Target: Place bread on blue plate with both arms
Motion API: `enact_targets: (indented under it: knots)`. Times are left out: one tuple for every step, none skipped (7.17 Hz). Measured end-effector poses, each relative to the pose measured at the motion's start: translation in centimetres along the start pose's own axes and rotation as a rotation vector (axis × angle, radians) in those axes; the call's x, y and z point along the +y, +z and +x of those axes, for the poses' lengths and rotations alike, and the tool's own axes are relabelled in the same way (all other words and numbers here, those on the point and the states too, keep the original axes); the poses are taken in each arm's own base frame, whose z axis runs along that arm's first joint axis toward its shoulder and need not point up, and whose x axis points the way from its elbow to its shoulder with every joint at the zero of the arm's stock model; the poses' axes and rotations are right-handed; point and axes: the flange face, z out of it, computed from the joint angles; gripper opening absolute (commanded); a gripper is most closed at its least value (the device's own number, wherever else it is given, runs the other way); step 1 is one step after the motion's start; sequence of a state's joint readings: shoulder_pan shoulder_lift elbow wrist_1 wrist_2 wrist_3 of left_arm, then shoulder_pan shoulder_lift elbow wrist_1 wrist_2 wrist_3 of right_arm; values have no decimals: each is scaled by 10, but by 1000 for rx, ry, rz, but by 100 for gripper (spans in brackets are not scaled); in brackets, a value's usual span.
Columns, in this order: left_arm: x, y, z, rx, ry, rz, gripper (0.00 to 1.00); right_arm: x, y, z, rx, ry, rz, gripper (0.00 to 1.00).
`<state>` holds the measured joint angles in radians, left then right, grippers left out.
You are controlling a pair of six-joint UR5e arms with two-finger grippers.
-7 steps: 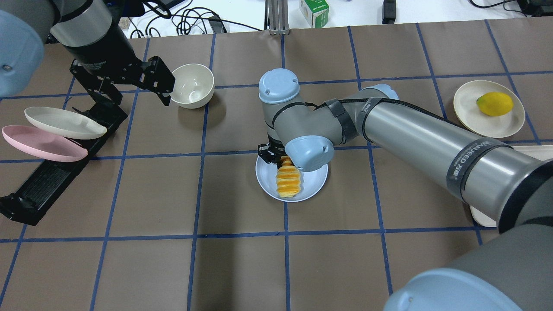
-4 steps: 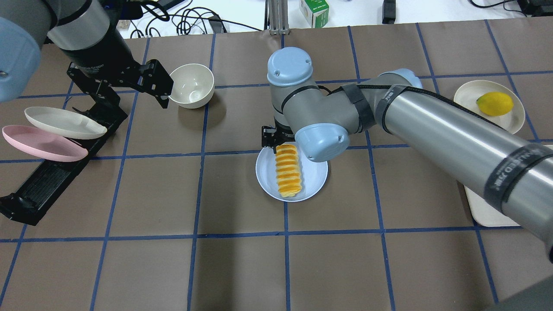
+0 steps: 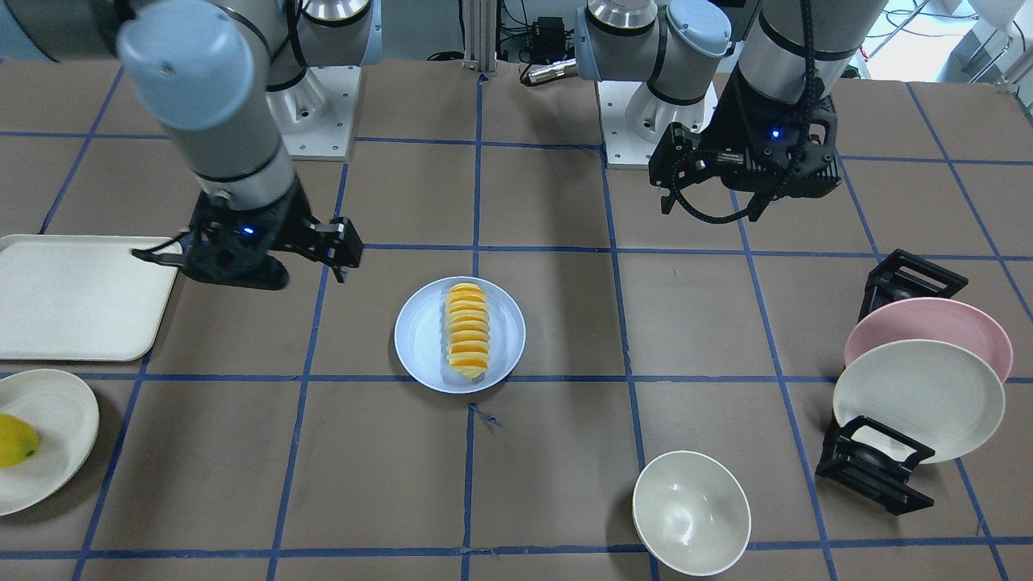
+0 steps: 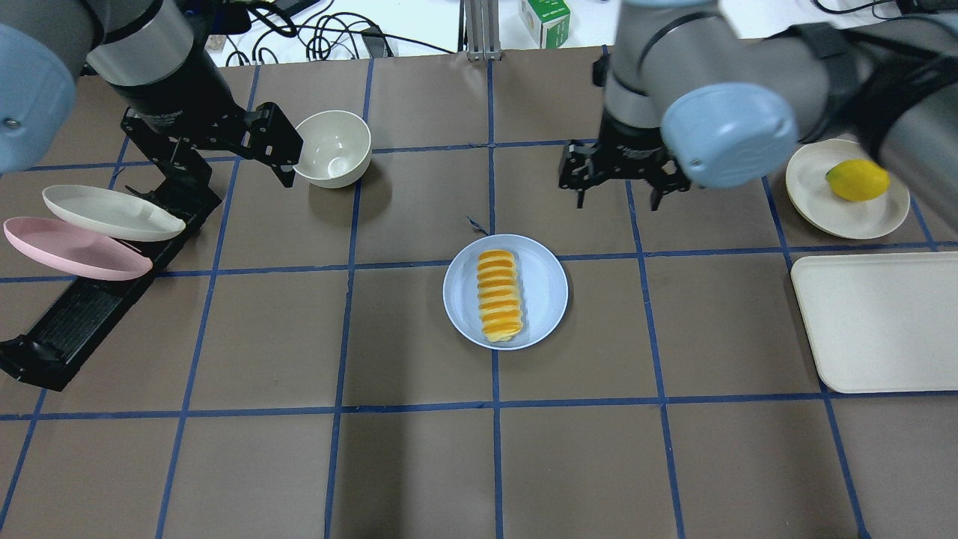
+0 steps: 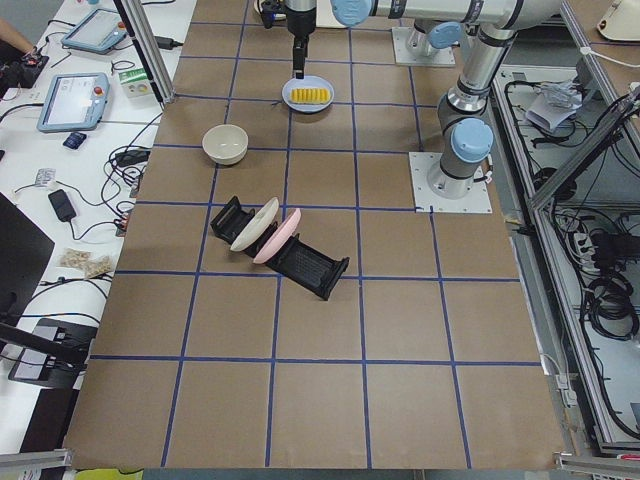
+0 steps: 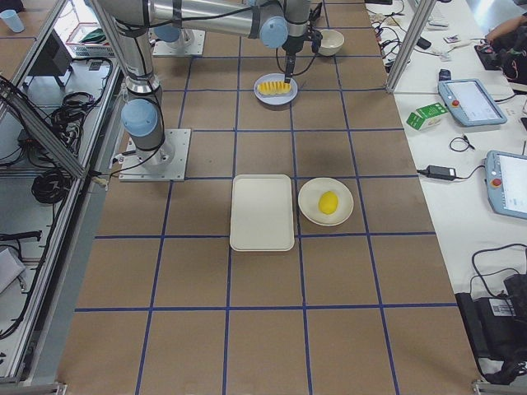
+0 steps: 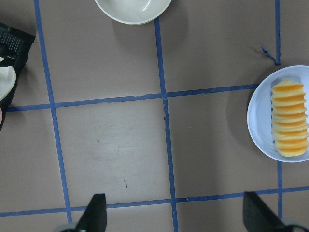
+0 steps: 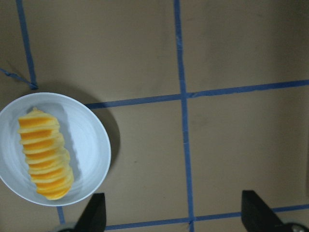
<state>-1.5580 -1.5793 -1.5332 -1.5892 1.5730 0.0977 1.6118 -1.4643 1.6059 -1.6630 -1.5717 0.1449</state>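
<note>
Since a second ago our right gripper (image 4: 616, 196) has let go, lifted off the plate and swung away toward the far side of the table. It now hangs with its jaws spread wide and nothing between them. The wrist view shows both fingertips far apart over bare table. The bread (image 4: 500, 296) lies flat on the blue plate (image 4: 546, 278), lengthwise, a little off the plate's middle, with its near end close to the rim. Nothing touches it. Our left gripper (image 3: 710, 206) is also spread wide and empty, parked high above the table near the white bowl (image 4: 333, 148) and the black rack (image 4: 97, 299) that holds the pink plate (image 4: 71, 251) and the cream plate (image 4: 112, 213).

We judge the placing done, so the risks from here come from the retreat. The loaf's end sits close to the rim (it is a ridged, rounded thing and may roll if nudged). If either arm passes low over the plate and clips it, the bread could slide or tip off the edge. On the right side, a wide swing could carry the elbow toward the plate with the lemon (image 4: 857, 180) or the tray (image 4: 876, 322). On the left side, the fingers hang well clear of the bowl, and a turn of the wrist would not knock it. We would lift both arms up before moving them sideways.
</note>
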Motion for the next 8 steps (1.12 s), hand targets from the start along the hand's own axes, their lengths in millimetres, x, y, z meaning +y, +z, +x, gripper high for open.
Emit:
enact_targets:
  knots:
    - [-1, -2, -1, 0, -1, 4, 100, 8, -23, 32, 6, 23, -11, 100]
    - [-1, -3, 0, 0, -1, 6, 100, 19, -37, 50, 17, 40, -28, 100]
    - [0, -4, 0, -1, -1, 8, 100, 30, -48, 56, 21, 46, -33, 100]
    - [1, -5, 0, -2, -2, 10, 100, 42, -59, 57, 18, 45, -22, 100]
    - [1, -6, 0, -2, -3, 12, 100, 48, -63, 56, 13, 39, -17, 100]
    - [0, -5, -1, -1, -5, 11, 100, 52, -65, 53, 5, 28, -16, 100]
    - [-1, -4, -1, 1, -9, 9, 100, 53, -65, 50, -1, 19, -15, 100]
    - [-2, -2, -1, 1, -12, 6, 100, 54, -65, 48, -3, 14, -16, 100]
